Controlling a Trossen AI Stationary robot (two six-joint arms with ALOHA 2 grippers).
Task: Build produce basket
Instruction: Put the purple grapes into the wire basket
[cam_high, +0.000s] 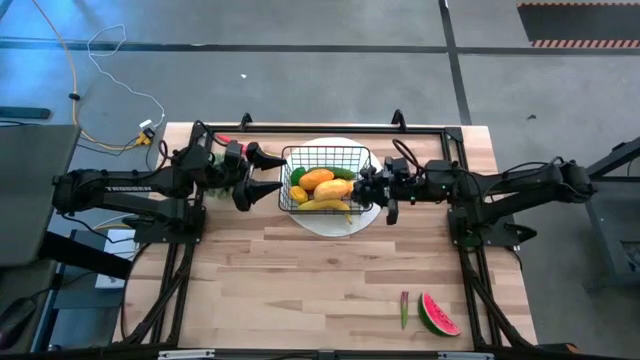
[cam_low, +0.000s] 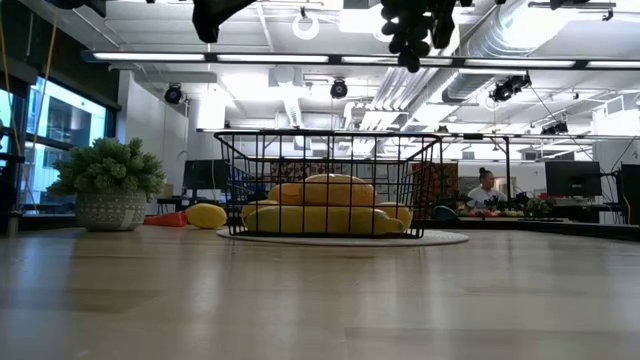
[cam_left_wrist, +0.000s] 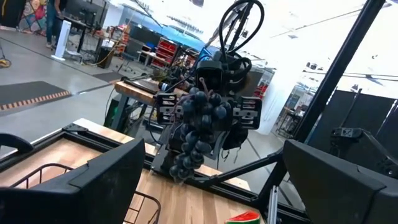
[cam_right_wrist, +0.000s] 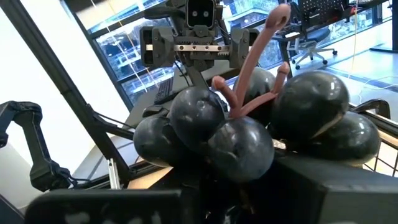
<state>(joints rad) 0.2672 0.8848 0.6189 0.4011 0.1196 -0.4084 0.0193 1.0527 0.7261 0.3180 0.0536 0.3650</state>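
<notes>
High view, right pincer (cam_high: 372, 186) gripping grapes (cam_left_wrist: 198, 127) beside basket (cam_high: 325, 160), left pincer (cam_high: 277, 172) released.

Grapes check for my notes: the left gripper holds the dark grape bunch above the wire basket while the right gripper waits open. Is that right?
The arms are swapped. The right gripper holds the grapes at the basket; the left gripper waits open, as the left wrist view shows.

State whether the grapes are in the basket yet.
Not yet: the grapes hang from the shut right claw above the basket.
</notes>
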